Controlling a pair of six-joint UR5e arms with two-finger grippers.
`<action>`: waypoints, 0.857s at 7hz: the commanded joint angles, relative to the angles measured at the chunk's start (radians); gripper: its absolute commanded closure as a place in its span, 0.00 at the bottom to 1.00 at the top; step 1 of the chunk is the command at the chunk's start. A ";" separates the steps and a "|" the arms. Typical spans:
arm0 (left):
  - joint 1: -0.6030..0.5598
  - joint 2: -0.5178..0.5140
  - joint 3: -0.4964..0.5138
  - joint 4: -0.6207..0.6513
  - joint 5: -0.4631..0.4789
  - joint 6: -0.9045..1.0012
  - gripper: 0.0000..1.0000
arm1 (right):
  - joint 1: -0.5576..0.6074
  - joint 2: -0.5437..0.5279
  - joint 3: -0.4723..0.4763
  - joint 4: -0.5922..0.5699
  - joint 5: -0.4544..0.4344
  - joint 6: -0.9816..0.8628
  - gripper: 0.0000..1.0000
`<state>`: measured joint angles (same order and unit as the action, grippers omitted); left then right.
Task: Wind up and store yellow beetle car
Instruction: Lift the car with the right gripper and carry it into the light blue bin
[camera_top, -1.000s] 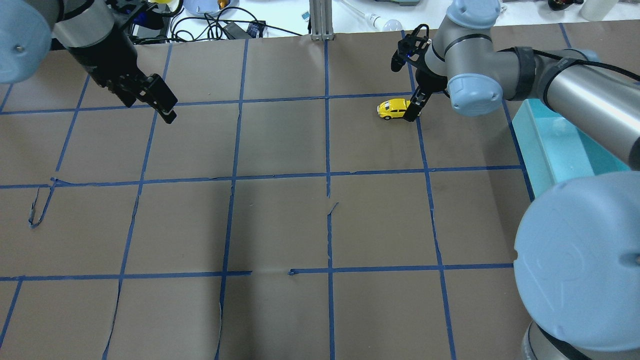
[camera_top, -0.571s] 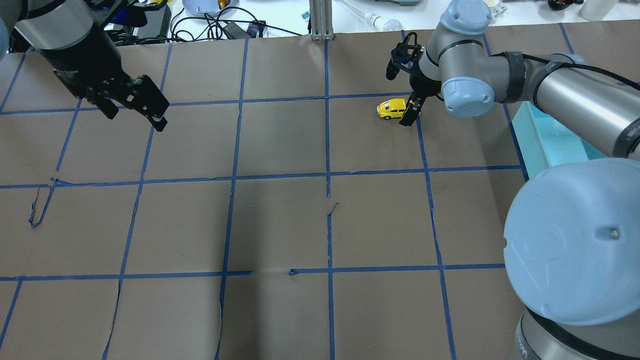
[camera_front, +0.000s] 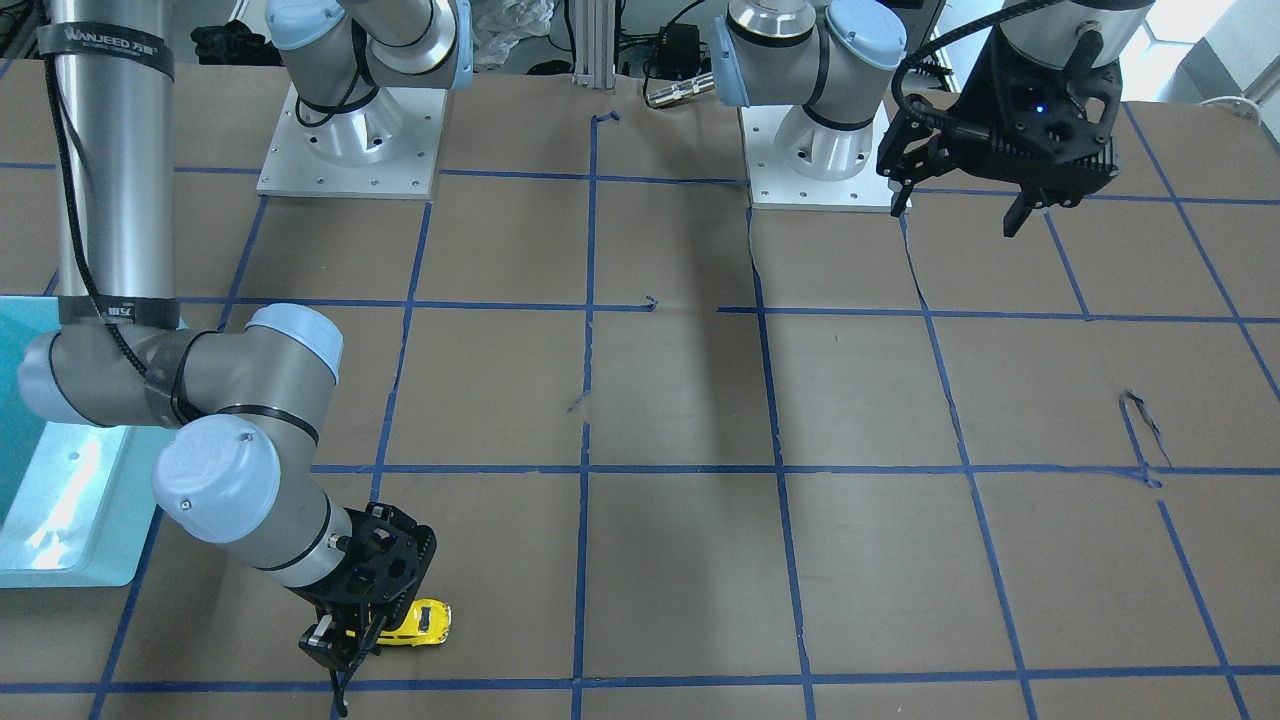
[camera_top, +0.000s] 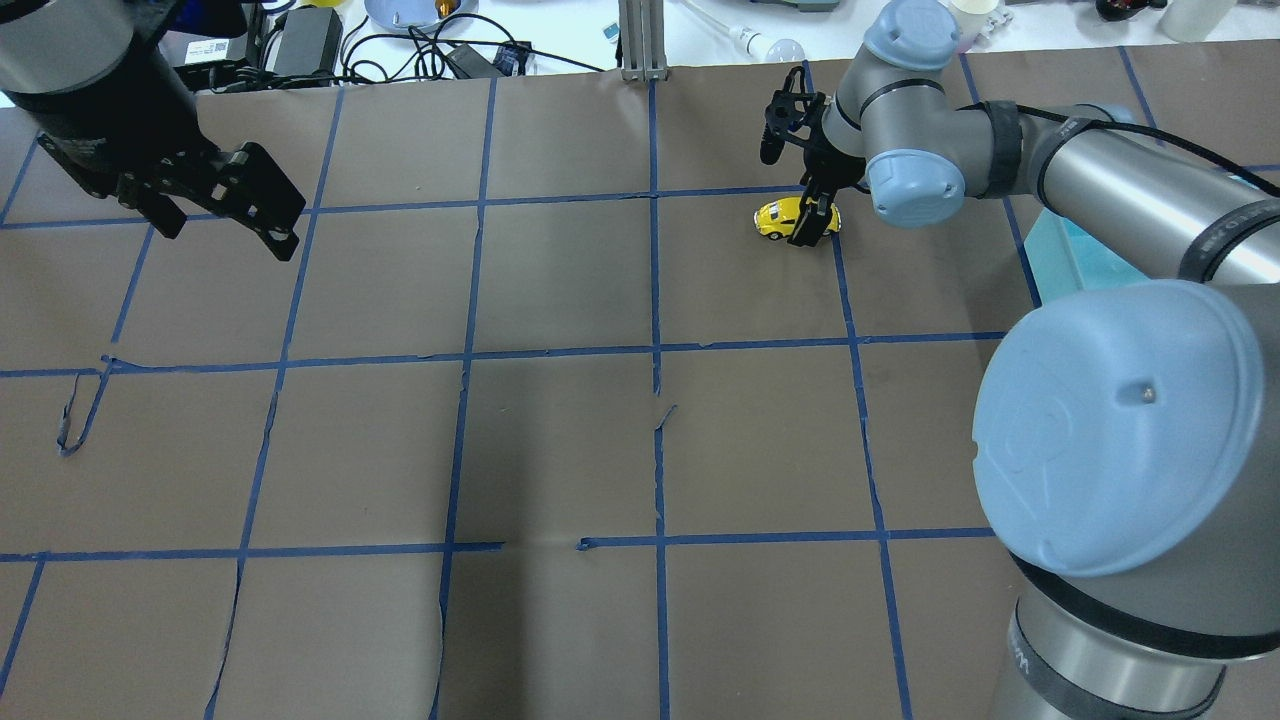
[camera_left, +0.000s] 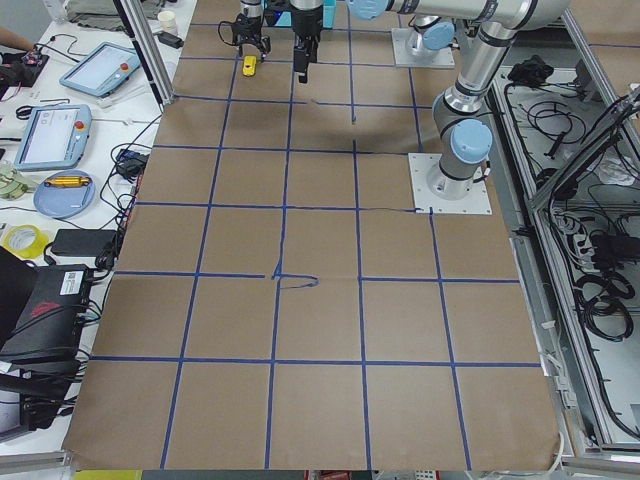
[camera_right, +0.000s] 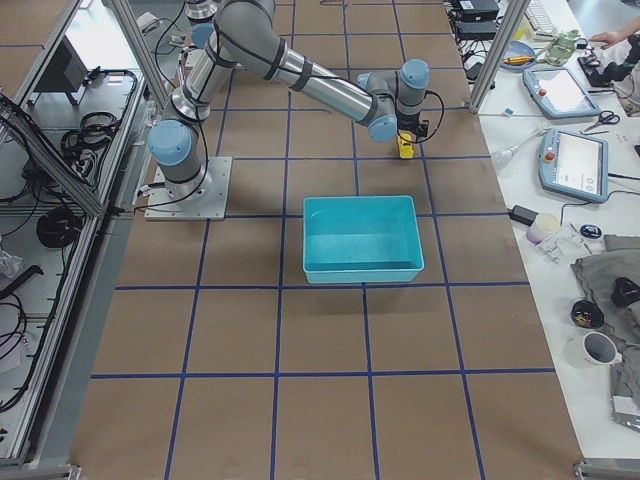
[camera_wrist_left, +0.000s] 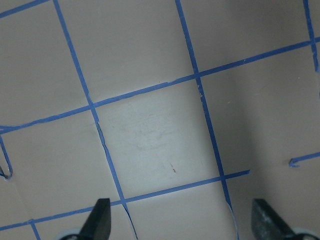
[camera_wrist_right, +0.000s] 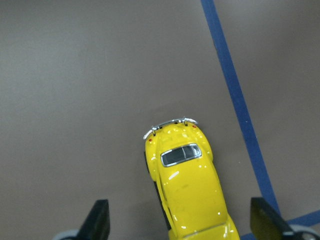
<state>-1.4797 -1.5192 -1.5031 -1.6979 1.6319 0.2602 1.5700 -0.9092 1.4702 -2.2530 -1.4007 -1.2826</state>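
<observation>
The yellow beetle car (camera_top: 778, 217) stands on the brown paper at the far right of the table, and also shows in the front view (camera_front: 425, 621). My right gripper (camera_top: 810, 222) is low over one end of it and open. In the right wrist view the car (camera_wrist_right: 187, 185) lies between the two spread fingertips (camera_wrist_right: 100, 220), with clear gaps on both sides. My left gripper (camera_top: 228, 238) is open and empty, held above the table's far left. In its wrist view the left gripper (camera_wrist_left: 182, 222) shows only paper and blue tape lines.
A teal bin (camera_top: 1075, 255) stands to the right of the car, partly hidden by my right arm; it shows whole in the right side view (camera_right: 360, 240). Cables and clutter (camera_top: 420, 50) lie beyond the table's far edge. Torn tape (camera_top: 75, 415) lies on the left.
My right gripper has moved left and down onto the car's end, now straddling it. My left arm has drawn back towards the left edge. The car has not moved.
</observation>
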 joint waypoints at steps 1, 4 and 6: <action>-0.042 0.001 -0.018 0.010 0.006 -0.265 0.00 | 0.001 0.030 -0.027 -0.014 0.003 -0.004 0.00; -0.076 -0.016 -0.026 0.086 0.005 -0.509 0.00 | 0.002 0.055 -0.025 -0.045 0.000 -0.052 0.39; -0.062 -0.019 -0.028 0.179 0.006 -0.493 0.00 | 0.002 0.052 -0.027 -0.033 -0.009 -0.052 1.00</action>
<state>-1.5491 -1.5364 -1.5303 -1.5698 1.6372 -0.2315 1.5723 -0.8566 1.4445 -2.2937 -1.4069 -1.3328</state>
